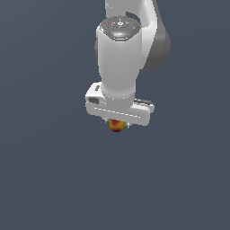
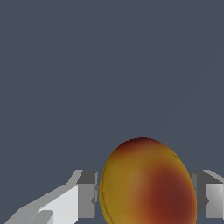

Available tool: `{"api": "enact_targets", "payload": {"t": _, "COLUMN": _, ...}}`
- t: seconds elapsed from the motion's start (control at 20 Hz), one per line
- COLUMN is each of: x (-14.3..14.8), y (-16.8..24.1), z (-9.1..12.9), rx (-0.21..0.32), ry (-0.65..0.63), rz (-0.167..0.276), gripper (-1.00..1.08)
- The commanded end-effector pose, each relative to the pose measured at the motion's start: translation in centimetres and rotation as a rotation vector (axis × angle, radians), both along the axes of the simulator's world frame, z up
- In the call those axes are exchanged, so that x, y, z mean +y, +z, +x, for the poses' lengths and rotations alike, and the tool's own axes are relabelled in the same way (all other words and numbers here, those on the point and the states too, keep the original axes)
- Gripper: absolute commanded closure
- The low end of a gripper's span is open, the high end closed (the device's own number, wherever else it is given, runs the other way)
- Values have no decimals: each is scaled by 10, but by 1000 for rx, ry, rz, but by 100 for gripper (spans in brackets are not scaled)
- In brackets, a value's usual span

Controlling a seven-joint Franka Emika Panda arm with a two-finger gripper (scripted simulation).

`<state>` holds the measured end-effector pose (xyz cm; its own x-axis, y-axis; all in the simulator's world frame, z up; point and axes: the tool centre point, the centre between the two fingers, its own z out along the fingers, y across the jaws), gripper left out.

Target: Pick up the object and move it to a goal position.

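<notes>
Beneath the white arm (image 1: 120,67), at the middle of the exterior view: the claw (image 1: 117,126) pointing straight down, its broad white body hiding nearly all of both fingers. Just under that body, the object (image 1: 117,126), a small round fruit, orange-yellow with a red blotch, much narrower than the claw above it. Only its lower part showing there, the rest tucked up behind the white housing.

Closer up, through the wrist view: the object (image 2: 148,183) filling the gap of the claw (image 2: 144,194), yellow-orange on 1 side and dark red on the other. 2 grey-white fingers (image 2: 87,192), 1 on each flank, both right up against the fruit's skin with no clear gap on either side (closed around it, so far as can be told).

All around, in both views, plain slate-blue ground (image 1: 45,179), flat and unmarked. No shadow or contact line to settle whether the fruit rests on that ground or hangs clear of it: cannot tell.
</notes>
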<state>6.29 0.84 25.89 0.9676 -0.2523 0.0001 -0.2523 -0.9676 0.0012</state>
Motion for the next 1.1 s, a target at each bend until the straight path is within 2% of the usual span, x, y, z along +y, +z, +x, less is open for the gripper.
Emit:
{"api": "enact_targets", "payload": {"t": 0.0, "x": 10, "y": 26, "z": 5, "rx": 0, "ry": -1, "rz": 0, "gripper": 108}}
{"api": "enact_targets", "payload": {"t": 0.5, "x": 40, "y": 99, "z": 24, "rx": 0, "ry": 0, "rz": 0, "gripper": 108}}
{"api": "enact_targets", "payload": {"t": 1.05, "x": 58, "y": 143, "z": 38, "rx": 0, "ry": 0, "rz": 1, "gripper": 108}}
